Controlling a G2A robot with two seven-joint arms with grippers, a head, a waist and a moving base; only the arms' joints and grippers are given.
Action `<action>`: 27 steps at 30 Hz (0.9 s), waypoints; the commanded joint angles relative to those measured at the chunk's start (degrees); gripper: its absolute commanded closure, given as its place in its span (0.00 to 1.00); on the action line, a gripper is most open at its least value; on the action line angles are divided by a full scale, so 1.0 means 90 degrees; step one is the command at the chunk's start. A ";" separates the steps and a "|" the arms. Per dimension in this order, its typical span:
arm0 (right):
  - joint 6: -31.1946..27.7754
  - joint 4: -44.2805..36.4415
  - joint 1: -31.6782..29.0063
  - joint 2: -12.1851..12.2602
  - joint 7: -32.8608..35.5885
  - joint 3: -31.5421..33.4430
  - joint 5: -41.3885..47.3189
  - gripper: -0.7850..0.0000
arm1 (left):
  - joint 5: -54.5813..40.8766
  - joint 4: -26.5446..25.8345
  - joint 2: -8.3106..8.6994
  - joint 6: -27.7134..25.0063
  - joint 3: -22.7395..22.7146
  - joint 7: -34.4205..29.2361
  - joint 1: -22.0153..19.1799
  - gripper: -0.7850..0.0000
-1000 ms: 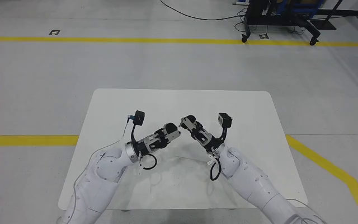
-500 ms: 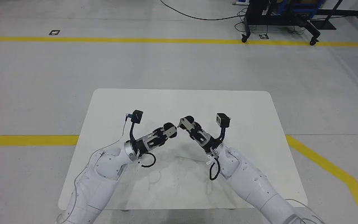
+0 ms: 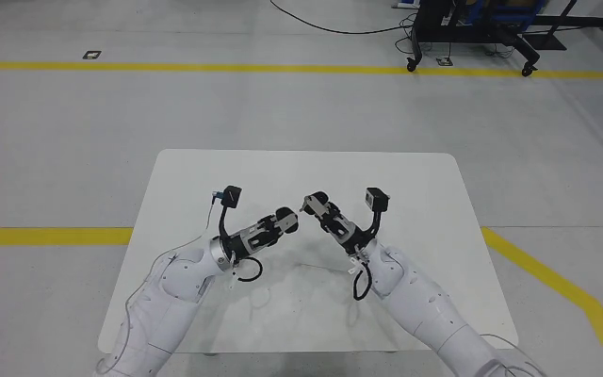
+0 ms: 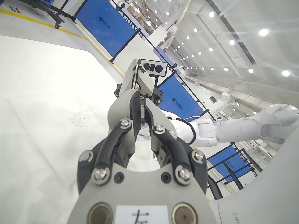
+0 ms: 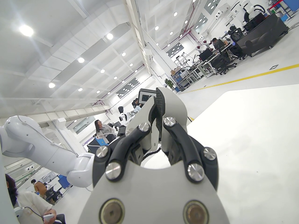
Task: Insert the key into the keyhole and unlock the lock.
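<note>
Now: left gripper (image 3: pixel 286 221) backs off toward 8 o'clock from right gripper (image 3: pixel 308 202); gap widens above table (image 3: pixel 415 188). Both grippers' fingers (image 4: pixel 121 108) pressed together. Key, lock too small to place; insertion judged undone.

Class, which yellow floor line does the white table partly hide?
The nearer yellow line, which the white rectangular table interrupts; the farther yellow line runs unbroken beyond it.

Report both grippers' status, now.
Left gripper: closed; whether it holds anything cannot be told.
Right gripper: closed; whether it holds anything cannot be told.
</note>
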 commanded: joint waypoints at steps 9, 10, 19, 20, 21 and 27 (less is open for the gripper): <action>0.0000 -0.0011 0.0035 -0.0053 0.0081 0.0031 -0.0005 1.00 | -0.0233 0.0075 0.0011 -0.0262 0.0042 -0.0004 -0.0021 0.66; 0.0000 -0.0014 0.0032 -0.0055 0.0084 0.0042 -0.0003 1.00 | -0.0237 0.0077 0.0013 -0.0278 0.0044 -0.0016 -0.0025 0.64; 0.0000 -0.0098 -0.0090 -0.0067 0.0213 0.0039 0.0082 1.00 | -0.0273 0.0113 0.0030 -0.0322 0.0050 -0.0003 -0.0038 0.61; 0.0000 -0.0095 -0.0089 -0.0070 0.0247 0.0032 0.0100 1.00 | -0.0287 0.0112 0.0031 -0.0321 0.0055 -0.0003 -0.0039 0.62; 0.0000 -0.0092 -0.0088 -0.0073 0.0267 0.0031 0.0117 1.00 | -0.0294 0.0113 0.0033 -0.0326 0.0061 -0.0015 -0.0043 0.63; 0.0000 -0.0127 -0.0103 -0.0067 0.0347 0.0098 0.0094 1.00 | -0.0302 0.0102 0.0042 -0.0285 0.0088 -0.0036 -0.0052 0.73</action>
